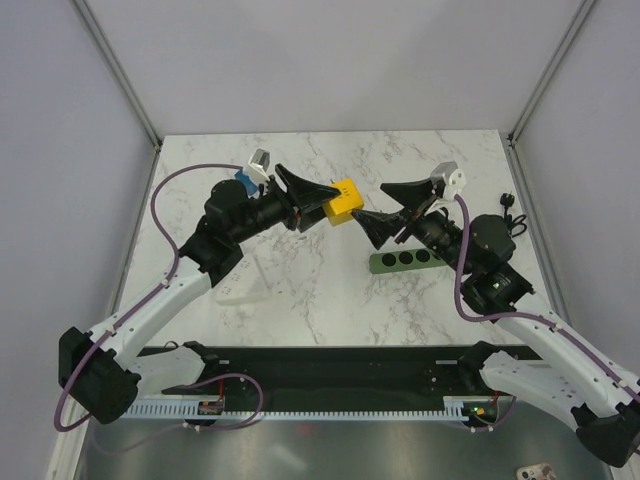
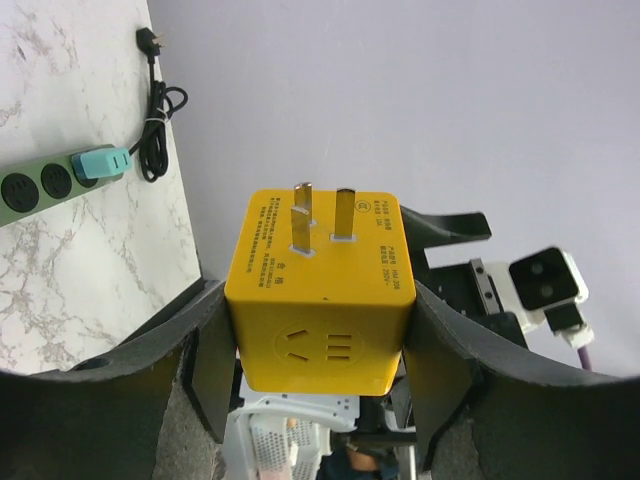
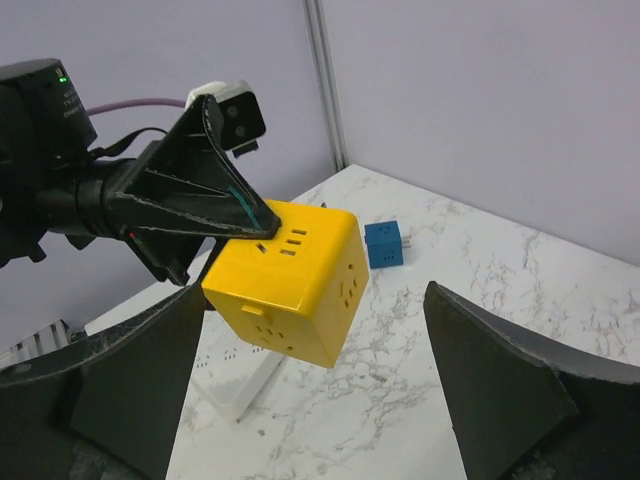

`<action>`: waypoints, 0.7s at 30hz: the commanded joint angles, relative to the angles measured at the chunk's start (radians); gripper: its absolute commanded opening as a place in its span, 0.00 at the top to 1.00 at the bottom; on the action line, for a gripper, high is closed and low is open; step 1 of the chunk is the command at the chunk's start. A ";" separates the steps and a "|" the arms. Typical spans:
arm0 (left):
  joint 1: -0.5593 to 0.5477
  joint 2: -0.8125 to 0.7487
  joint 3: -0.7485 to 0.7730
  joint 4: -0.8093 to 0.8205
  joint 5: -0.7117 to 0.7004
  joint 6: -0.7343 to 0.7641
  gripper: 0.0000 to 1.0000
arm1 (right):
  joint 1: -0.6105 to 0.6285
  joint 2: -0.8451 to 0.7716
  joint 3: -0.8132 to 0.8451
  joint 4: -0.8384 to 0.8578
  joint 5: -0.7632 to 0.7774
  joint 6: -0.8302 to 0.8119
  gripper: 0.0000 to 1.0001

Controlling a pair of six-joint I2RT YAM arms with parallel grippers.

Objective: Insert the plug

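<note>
The plug [image 1: 345, 199], a bright yellow cube, hangs above the table's middle with my left gripper [image 1: 328, 203] shut on it. In the left wrist view the plug [image 2: 320, 300] sits clamped between both pads, its metal prongs [image 2: 322, 214] pointing away from the gripper [image 2: 320, 345]. My right gripper [image 1: 372, 205] stands open just right of the plug, its fingertips close to it but apart. The right wrist view has the plug [image 3: 290, 285] ahead of the wide-open gripper [image 3: 315, 335], nothing between the fingers [image 3: 130, 390]. The dark green socket strip [image 1: 405, 261] lies on the table under the right arm.
A teal plug [image 2: 100, 162] sits in the green strip's [image 2: 40, 185] end, beside a coiled black cord [image 2: 155, 120] with a black plug. A blue cube [image 3: 385, 243] lies on the marble behind the left gripper [image 1: 243, 180]. A white flat block [image 3: 240, 385] lies by the left arm.
</note>
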 commanded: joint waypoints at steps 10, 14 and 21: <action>0.007 0.016 0.003 0.091 -0.110 -0.180 0.98 | 0.098 0.141 0.043 0.133 0.199 -0.109 0.06; 0.007 0.013 -0.008 0.088 -0.114 -0.200 0.98 | 0.129 0.191 0.039 0.199 0.227 -0.106 0.08; 0.007 -0.013 -0.045 0.088 -0.141 -0.243 0.98 | 0.189 0.257 0.025 0.336 0.360 -0.109 0.19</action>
